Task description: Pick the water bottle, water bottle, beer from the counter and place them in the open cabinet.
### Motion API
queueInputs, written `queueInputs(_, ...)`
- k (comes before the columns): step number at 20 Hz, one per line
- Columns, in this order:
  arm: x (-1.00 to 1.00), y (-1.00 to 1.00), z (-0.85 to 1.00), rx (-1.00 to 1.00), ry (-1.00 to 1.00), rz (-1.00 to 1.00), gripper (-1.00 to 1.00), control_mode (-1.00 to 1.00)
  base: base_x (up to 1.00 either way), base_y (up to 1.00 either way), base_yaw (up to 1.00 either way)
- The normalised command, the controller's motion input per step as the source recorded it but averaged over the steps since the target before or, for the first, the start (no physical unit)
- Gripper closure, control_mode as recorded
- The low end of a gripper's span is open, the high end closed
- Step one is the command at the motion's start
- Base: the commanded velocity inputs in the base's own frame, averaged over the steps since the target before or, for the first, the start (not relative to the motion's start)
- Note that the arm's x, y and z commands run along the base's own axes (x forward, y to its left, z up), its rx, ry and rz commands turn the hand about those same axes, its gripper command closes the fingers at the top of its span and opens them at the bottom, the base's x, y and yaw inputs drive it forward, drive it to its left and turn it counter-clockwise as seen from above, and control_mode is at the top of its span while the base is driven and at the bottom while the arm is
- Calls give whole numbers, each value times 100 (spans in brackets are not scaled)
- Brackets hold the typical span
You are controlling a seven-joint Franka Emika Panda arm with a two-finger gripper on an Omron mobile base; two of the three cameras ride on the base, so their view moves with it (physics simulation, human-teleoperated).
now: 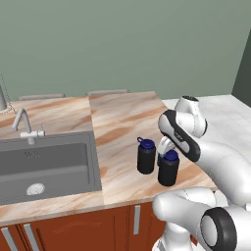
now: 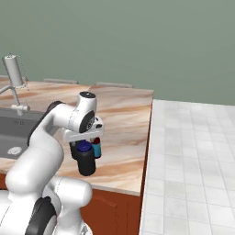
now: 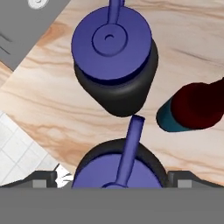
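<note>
Two black water bottles with dark blue lids stand on the marble counter (image 1: 117, 117) near its front edge. One water bottle (image 1: 146, 156) is to the left. The other water bottle (image 1: 168, 167) is nearer the edge, directly under my hand. In the hand view my gripper (image 3: 113, 180) is open, looking straight down, with its fingertips (image 3: 43, 179) on either side of the near bottle's lid (image 3: 120, 168). The far bottle (image 3: 111, 43) stands just beyond it. The beer (image 3: 197, 107), with a dark red cap and teal label, stands close beside them (image 2: 96, 147). The open cabinet is out of view.
A grey sink (image 1: 49, 162) with a faucet (image 1: 24, 122) lies to the left of the bottles. A white tiled surface (image 2: 193, 160) adjoins the counter on the right. Red-brown cabinet fronts (image 1: 73, 228) run below the counter edge.
</note>
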Motion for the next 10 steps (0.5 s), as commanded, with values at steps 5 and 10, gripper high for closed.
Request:
queueInputs(5, 22, 1, -5, 0, 0, 0, -100, -100, 0, 0, 0)
queueInputs(10, 13, 0, -3, 0, 0, 0, -100, -100, 0, 0, 0)
